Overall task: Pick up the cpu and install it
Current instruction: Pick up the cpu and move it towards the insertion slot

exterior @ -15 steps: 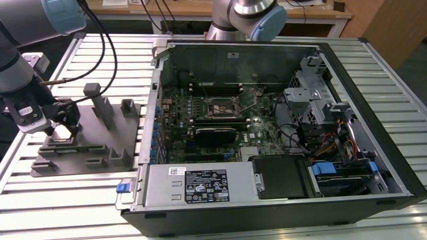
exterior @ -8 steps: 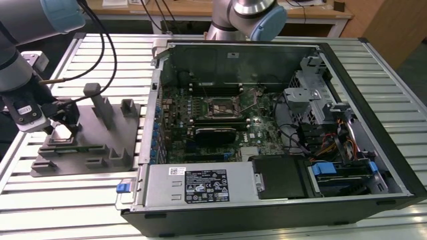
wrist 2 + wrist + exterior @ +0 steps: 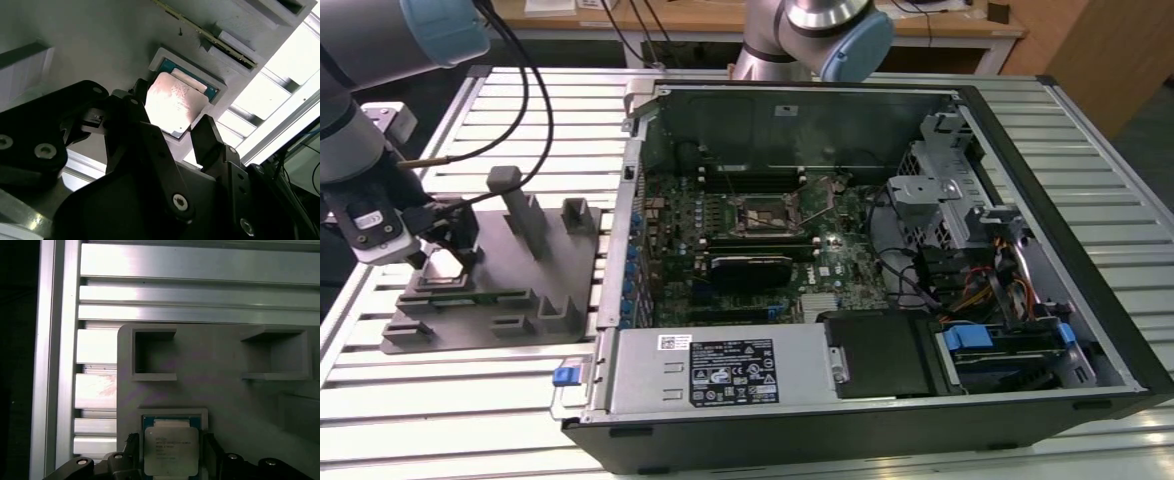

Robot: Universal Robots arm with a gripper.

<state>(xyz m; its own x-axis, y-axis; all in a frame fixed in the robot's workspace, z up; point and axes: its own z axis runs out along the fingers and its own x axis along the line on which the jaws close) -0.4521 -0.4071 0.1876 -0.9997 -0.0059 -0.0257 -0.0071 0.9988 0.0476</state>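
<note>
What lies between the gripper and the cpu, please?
Nothing: in both wrist views the gripper straddles the cpu on the grey fixture.

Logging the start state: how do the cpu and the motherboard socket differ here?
The cpu is pale silver; the socket is a dark frame. The cpu lies in a recess of the grey fixture outside the case, the socket on the motherboard inside it. The gripper is at the cpu, far from the socket. Both are square.
</note>
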